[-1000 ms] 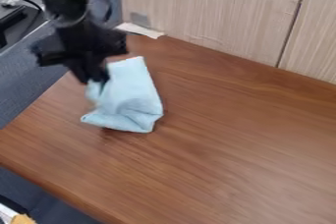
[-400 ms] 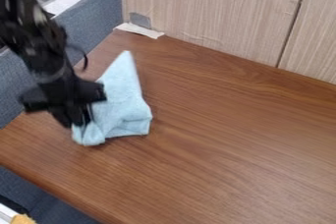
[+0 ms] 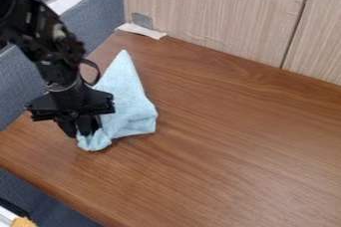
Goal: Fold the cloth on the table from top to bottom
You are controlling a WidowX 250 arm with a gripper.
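Step in hand, as judged: laying down the gathered near-left corner to finish a top-to-bottom fold. The pale blue fabric cloth (image 3: pixel 130 107) lies on the left part of the brown wood-grain surface (image 3: pixel 233 146). Its narrow peak points toward the pale panelled wall (image 3: pixel 213 17), and its lower right shows a doubled, creased flap.

Gripper: the black two-finger gripper (image 3: pixel 84 130) is at the cloth's near-left corner, fingers nearly together, with a pinch of fabric bunched between them (grip depth hidden by the folds).

Method notes. Set the pinched corner flat beside the lower-right one before letting go, so that the near edge runs straight. Keep the travel low and slow; a hard pull would probably drag the whole cloth, since nothing pins the far peak. Open only slightly, then lift straight up, as soft fabric may cling to a fingertip and undo the lay.

Fold quality: partial, in my judgement. The outline is a skewed triangle and the edges do not line up; a light press along the crease should help.
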